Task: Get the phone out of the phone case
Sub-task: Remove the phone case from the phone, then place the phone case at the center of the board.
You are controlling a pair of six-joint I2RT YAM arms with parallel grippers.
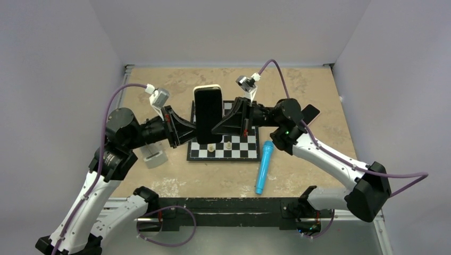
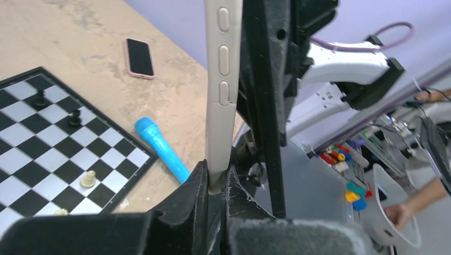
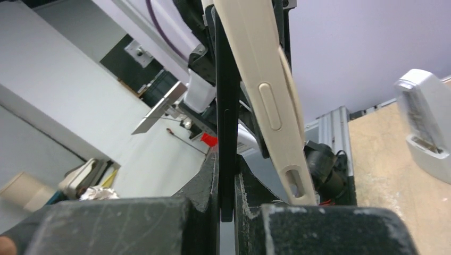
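A black phone (image 1: 208, 114) and its cream case (image 1: 207, 87) are held upright above the chessboard between both grippers. My left gripper (image 1: 192, 127) is shut on the case's edge; the left wrist view shows the cream case (image 2: 223, 79) pinched between my fingers (image 2: 218, 178), with the black phone (image 2: 268, 106) just right of it. My right gripper (image 1: 218, 126) is shut on the phone; in the right wrist view the black phone (image 3: 226, 106) sits between its jaws (image 3: 227, 164) while the case (image 3: 266, 90) angles away from it at the near end.
A chessboard (image 1: 242, 149) with a few pieces (image 1: 211, 147) lies under the grippers. A blue marker (image 1: 264, 167) lies to its right. A second phone in a pink case (image 1: 310, 113) lies at the far right. A white object (image 1: 151, 156) sits left of the board.
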